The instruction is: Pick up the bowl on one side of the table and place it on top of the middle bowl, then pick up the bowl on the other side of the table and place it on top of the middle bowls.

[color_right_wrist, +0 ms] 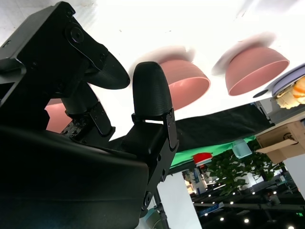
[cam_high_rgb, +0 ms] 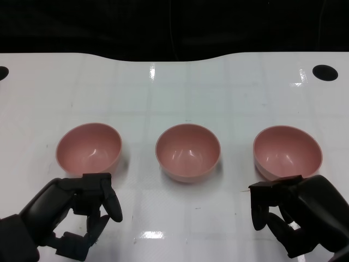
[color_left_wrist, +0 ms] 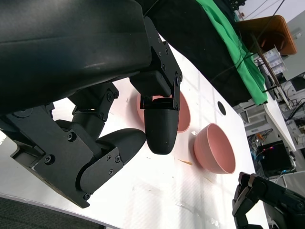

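Observation:
Three pink bowls stand in a row on the white table (cam_high_rgb: 174, 87): the left bowl (cam_high_rgb: 89, 148), the middle bowl (cam_high_rgb: 187, 152) and the right bowl (cam_high_rgb: 287, 152), all upright and apart. My left hand (cam_high_rgb: 76, 210) hovers just in front of the left bowl, fingers closed, holding nothing. My right hand (cam_high_rgb: 297, 215) sits just in front of the right bowl, also holding nothing. The left wrist view shows my left hand (color_left_wrist: 109, 119), the middle bowl (color_left_wrist: 183, 117) partly behind a finger, and the right bowl (color_left_wrist: 214, 149). In the right wrist view the middle bowl (color_right_wrist: 188, 83) and left bowl (color_right_wrist: 257, 69) lie beyond my right hand (color_right_wrist: 95, 119).
The table's back edge is wavy with black beyond it. A black round hole (cam_high_rgb: 325, 72) sits at the back right and another (cam_high_rgb: 2, 72) at the back left edge. Green cloth (color_left_wrist: 228, 43) and room clutter lie beyond the table.

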Controlling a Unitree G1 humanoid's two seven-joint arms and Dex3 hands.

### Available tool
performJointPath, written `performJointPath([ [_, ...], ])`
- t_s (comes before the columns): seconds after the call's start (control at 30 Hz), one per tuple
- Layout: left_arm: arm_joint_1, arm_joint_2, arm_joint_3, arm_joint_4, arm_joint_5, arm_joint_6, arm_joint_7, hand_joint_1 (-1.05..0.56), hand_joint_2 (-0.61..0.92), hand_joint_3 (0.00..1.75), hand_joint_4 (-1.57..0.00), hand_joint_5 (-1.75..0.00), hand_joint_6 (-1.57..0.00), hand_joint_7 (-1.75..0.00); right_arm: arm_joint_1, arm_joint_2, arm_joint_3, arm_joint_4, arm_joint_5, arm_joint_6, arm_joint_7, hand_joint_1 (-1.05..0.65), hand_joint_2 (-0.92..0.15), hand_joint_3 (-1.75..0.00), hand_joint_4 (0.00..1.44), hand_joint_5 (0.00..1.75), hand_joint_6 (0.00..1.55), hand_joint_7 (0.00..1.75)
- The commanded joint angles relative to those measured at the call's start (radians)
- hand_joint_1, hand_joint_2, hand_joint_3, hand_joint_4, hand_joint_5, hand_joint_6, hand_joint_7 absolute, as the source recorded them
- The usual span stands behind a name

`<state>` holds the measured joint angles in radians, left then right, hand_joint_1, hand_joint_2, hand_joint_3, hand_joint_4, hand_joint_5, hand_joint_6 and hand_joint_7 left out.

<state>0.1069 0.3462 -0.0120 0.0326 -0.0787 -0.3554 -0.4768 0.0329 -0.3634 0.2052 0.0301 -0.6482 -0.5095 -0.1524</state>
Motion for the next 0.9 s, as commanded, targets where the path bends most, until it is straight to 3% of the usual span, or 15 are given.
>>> performJointPath([
  [0.03, -0.004, 0.013, 0.010, 0.008, -0.005, 0.003, -0.006, -0.22, 0.42, 1.35, -0.87, -1.72, -0.80, -1.48, 0.000, 0.001, -0.015, -0.003, 0.018, -0.004, -0.018, -0.10, -0.21, -1.50, 0.90, 1.71, 0.89, 1.29],
  [0.17, -0.005, 0.016, 0.010, 0.012, -0.006, 0.009, -0.007, -0.23, 0.41, 1.34, -0.87, -1.72, -0.80, -1.49, -0.001, 0.006, -0.025, 0.004, 0.028, 0.007, -0.025, -0.14, -0.38, -1.04, 0.83, 1.26, 0.90, 0.67],
  [0.27, -0.002, 0.017, 0.012, 0.009, -0.003, 0.001, -0.006, -0.22, 0.41, 1.34, -0.88, -1.72, -0.80, -1.49, 0.007, 0.016, -0.038, -0.018, 0.029, 0.031, -0.032, -0.15, -0.43, -0.89, 0.70, 1.15, 0.82, 0.48],
  [0.3, -0.001, 0.018, 0.013, 0.010, -0.002, -0.006, -0.006, -0.22, 0.41, 1.34, -0.88, -1.72, -0.80, -1.49, 0.012, 0.019, -0.044, -0.033, 0.024, 0.049, -0.032, -0.16, -0.48, -0.78, 0.64, 1.10, 0.77, 0.42],
  [0.37, 0.003, 0.020, 0.016, 0.007, -0.005, -0.003, -0.008, -0.22, 0.42, 1.35, -0.88, -1.72, -0.80, -1.49, 0.020, 0.024, -0.053, -0.060, 0.004, 0.086, -0.035, -0.25, -0.68, -0.36, 0.48, 0.92, 0.65, 0.27],
  [0.47, 0.003, 0.022, 0.019, 0.010, -0.008, -0.011, -0.012, -0.20, 0.42, 1.34, -0.87, -1.72, -0.79, -1.48, 0.027, 0.028, -0.063, -0.095, -0.029, 0.144, -0.036, -0.38, -0.81, -0.11, 0.32, 0.75, 0.54, 0.16],
  [0.63, 0.007, 0.020, 0.019, -0.002, -0.002, -0.002, -0.008, -0.20, 0.42, 1.33, -0.87, -1.71, -0.79, -1.48, 0.035, 0.036, -0.067, -0.133, -0.038, 0.213, -0.022, -0.46, -0.83, -0.03, 0.24, 0.69, 0.48, 0.11],
  [0.83, 0.012, 0.016, 0.016, -0.021, 0.002, 0.019, -0.003, -0.17, 0.41, 1.36, -0.88, -1.71, -0.80, -1.48, 0.039, 0.042, -0.066, -0.197, -0.078, 0.316, -0.003, -0.55, -0.80, 0.00, 0.13, 0.74, 0.42, 0.06],
  [0.9, 0.015, 0.014, 0.014, -0.027, 0.005, 0.020, -0.001, -0.17, 0.40, 1.37, -0.89, -1.71, -0.81, -1.48, 0.036, 0.038, -0.058, -0.234, -0.129, 0.394, 0.043, -0.59, -0.81, 0.00, 0.08, 0.72, 0.37, 0.03],
])
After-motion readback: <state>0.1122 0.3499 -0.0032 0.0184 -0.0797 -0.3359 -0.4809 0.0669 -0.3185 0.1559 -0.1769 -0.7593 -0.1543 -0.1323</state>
